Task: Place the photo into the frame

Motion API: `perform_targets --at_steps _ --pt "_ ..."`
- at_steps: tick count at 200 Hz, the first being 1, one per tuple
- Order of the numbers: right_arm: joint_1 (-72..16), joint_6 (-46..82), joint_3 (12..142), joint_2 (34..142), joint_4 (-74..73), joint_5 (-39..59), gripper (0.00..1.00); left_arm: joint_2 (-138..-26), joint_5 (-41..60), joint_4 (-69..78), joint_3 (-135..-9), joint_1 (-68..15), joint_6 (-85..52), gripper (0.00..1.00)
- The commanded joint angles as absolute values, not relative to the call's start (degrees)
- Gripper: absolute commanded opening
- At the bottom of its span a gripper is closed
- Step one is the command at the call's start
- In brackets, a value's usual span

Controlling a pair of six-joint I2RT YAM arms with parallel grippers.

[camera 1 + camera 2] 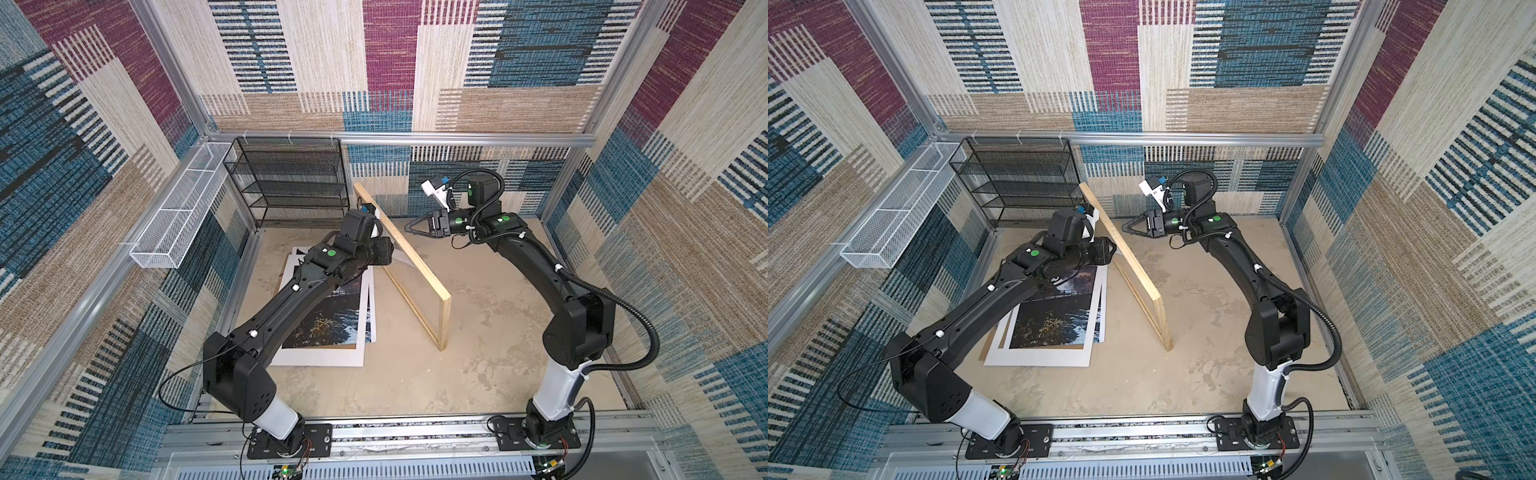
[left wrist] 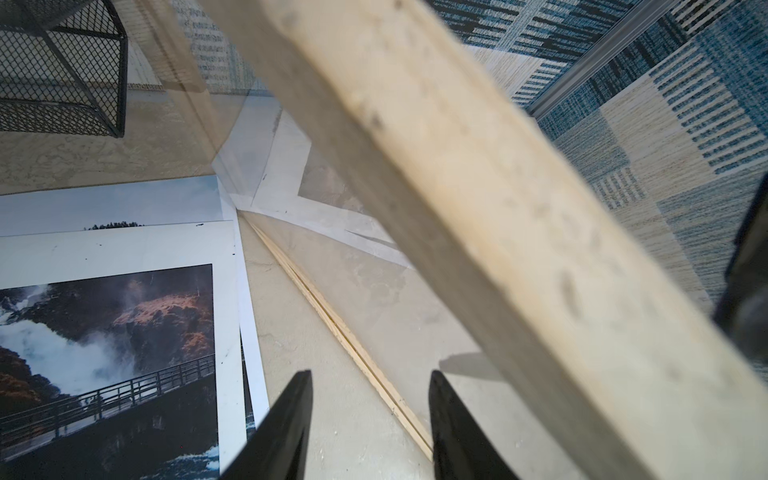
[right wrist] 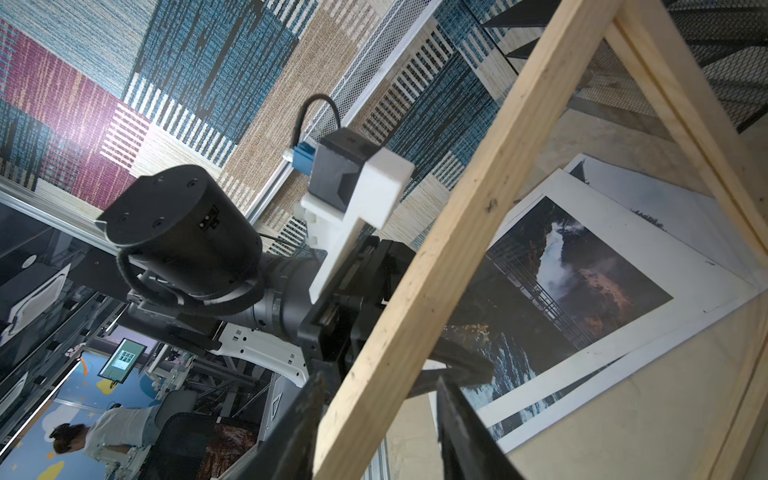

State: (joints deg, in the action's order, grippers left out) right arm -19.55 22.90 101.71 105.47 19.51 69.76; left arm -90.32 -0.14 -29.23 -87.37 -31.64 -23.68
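While the frame (image 1: 415, 255) stands on edge between the grippers, the photo (image 1: 332, 320) lies uninserted on the desk (image 1: 478, 332) below the released left gripper (image 2: 370, 376); the right gripper (image 1: 410, 227) is open just short of the frame's rail.

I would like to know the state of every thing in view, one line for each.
frame: stands on its long edge on the table, no photo in it.
photo: lies flat on the table, under the mat.
mat: lies flat on the photo, a little askew.
left gripper: open, nothing between the jaws.
right gripper: open, jaws just short of the frame's top rail.
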Motion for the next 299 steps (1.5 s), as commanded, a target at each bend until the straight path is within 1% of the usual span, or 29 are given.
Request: perform_targets --at_steps 1,9,20,47,92,203,231,299 --pt "-19.7 21.3 102.0 105.0 20.3 68.0 0.59 -90.3 -0.8 -28.5 -87.4 -31.5 -22.1 0.49" --pt "-19.7 20.6 102.0 104.9 21.1 67.2 0.62 -90.4 -0.7 -28.6 -87.5 -31.6 -22.1 0.49" --pt "-19.7 20.0 101.5 104.9 21.5 66.9 0.65 -90.4 -0.6 -28.6 -87.5 -31.6 -22.1 0.49" --pt "-19.7 18.9 101.1 104.9 22.6 66.1 0.67 -89.9 -0.5 -28.7 -87.7 -31.6 -21.8 0.49" --pt "-19.7 17.6 100.9 105.8 23.6 65.7 0.68 -89.2 0.4 -28.9 -89.3 -31.6 -20.8 0.49" --pt "-19.5 18.0 101.1 104.8 22.9 66.4 0.69 -85.6 3.0 -23.6 -88.0 -31.6 -19.4 0.49" --pt "-19.5 18.0 101.1 104.5 23.0 66.3 0.69 -84.5 3.2 -22.3 -87.2 -31.6 -19.5 0.50" --pt "-19.5 17.6 100.7 103.5 23.5 65.5 0.69 -86.1 4.4 -22.1 -88.7 -31.6 -19.7 0.51"
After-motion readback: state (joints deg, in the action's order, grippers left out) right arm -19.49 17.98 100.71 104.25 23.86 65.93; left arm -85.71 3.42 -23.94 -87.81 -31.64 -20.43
